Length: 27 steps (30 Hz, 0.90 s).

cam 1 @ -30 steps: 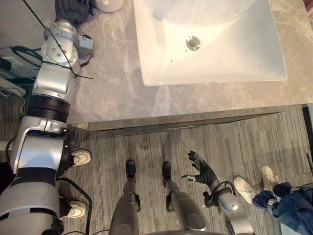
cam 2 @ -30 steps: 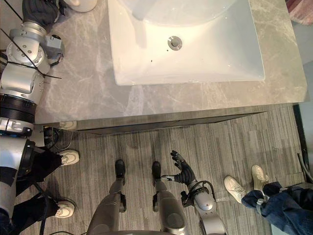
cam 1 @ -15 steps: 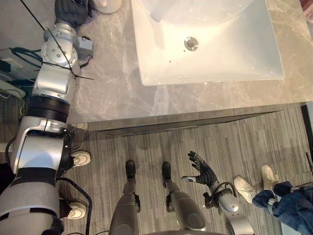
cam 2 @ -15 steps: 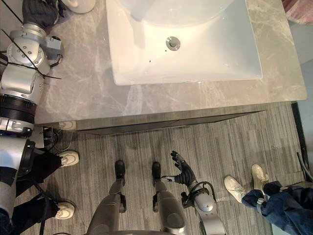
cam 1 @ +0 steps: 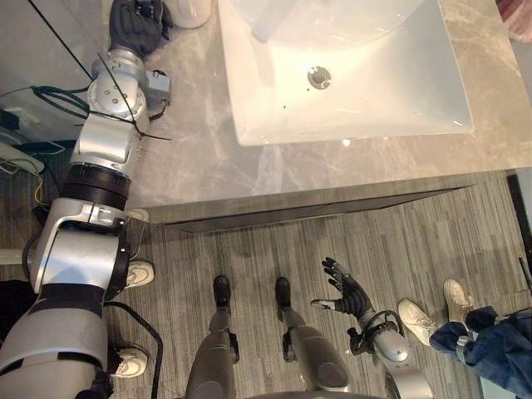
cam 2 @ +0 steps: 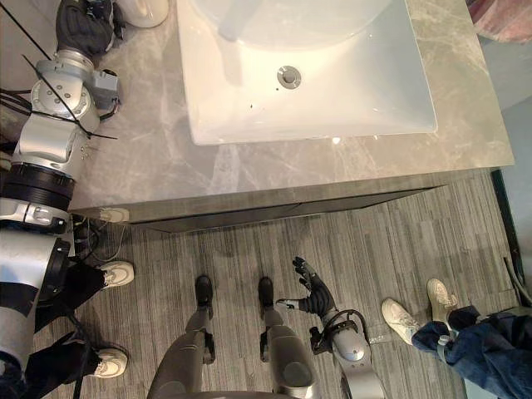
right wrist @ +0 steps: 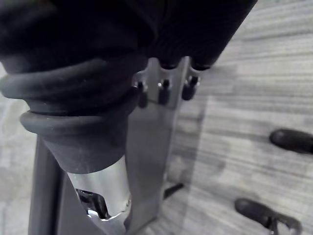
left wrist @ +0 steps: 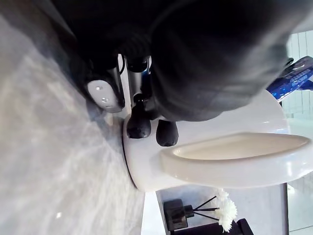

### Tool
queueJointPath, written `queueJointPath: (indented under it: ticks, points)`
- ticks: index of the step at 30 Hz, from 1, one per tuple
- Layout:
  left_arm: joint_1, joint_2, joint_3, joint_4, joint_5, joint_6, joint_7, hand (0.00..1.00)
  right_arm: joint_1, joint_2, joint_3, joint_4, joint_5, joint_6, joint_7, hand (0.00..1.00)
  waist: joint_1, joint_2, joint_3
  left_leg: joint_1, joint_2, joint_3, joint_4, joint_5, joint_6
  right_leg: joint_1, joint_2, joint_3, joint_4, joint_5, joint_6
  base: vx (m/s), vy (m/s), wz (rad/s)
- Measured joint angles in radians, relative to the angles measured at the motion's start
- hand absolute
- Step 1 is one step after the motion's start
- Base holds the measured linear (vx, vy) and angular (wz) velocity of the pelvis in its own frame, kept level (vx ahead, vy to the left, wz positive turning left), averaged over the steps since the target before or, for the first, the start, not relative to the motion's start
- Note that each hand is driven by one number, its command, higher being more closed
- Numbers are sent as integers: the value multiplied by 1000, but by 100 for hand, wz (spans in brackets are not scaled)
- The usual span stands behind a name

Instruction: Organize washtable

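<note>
On the marble counter, the left hand touches a white vessel.

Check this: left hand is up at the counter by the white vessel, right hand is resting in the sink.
Wrong about the right hand: it hangs open, low above the floor, away from the sink, as the left eye view shows. The left hand is up at the counter by the white vessel.

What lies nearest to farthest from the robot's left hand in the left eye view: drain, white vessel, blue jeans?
From the left hand:
1. White vessel, beside it on the counter.
2. Drain, in the sink.
3. Blue jeans, over the floor.
</note>
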Motion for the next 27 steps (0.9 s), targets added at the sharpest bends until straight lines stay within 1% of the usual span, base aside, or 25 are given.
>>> queueJointPath:
  ticks: [2,5,9,13,17,20,22,26,27]
  points:
    - [-3,1,-5,0,-2,-1,0,100,0,0,-1,0,6,0,0,0,-15,0,0,0,0,2,0,0,0,-1,-1,2,0,0,0,15,18,-4]
    - [-21,1,-40,0,-7,-1,-3,100,0,0,-1,-1,6,0,0,0,-16,0,0,-3,0,13,0,-2,-2,-10,0,14,0,1,0,11,10,-10]
    - [-42,1,-55,-1,-7,-3,-3,100,0,0,0,-1,6,0,-1,0,-16,0,0,-13,2,32,0,-3,-3,-29,1,36,-3,12,0,11,3,-17]
    - [-42,3,-54,-3,-8,-8,-6,100,0,0,-1,-1,6,0,-15,0,-38,3,-1,-13,2,33,0,-4,-4,-30,2,40,-3,13,0,6,1,-3]
    - [-39,2,-53,-3,-9,-8,-5,100,0,0,-1,0,5,0,-21,0,-40,7,-4,-13,3,34,0,-4,-4,-31,4,45,-4,15,0,9,-2,-3]
    - [-22,-8,-44,-3,-9,-8,-6,100,1,0,-4,0,5,0,-21,0,-39,19,-10,-10,2,30,0,-3,-4,-27,4,43,-4,15,0,8,0,1]
    - [14,-35,-6,-1,-12,-7,-7,100,3,0,-13,3,5,1,-20,0,-38,37,-18,-2,1,21,0,-3,-4,-10,2,37,-6,15,0,35,4,5]
    - [86,-67,21,1,-29,-7,-22,100,18,0,-33,8,5,2,-20,0,-37,67,-47,9,3,1,0,-3,-4,9,3,20,-7,14,-1,4,5,10]
    - [96,-69,21,1,-29,-7,-25,100,24,0,-33,8,6,2,-19,0,-36,70,-51,10,3,-2,0,-3,-4,11,4,18,-7,14,-1,-13,4,9]
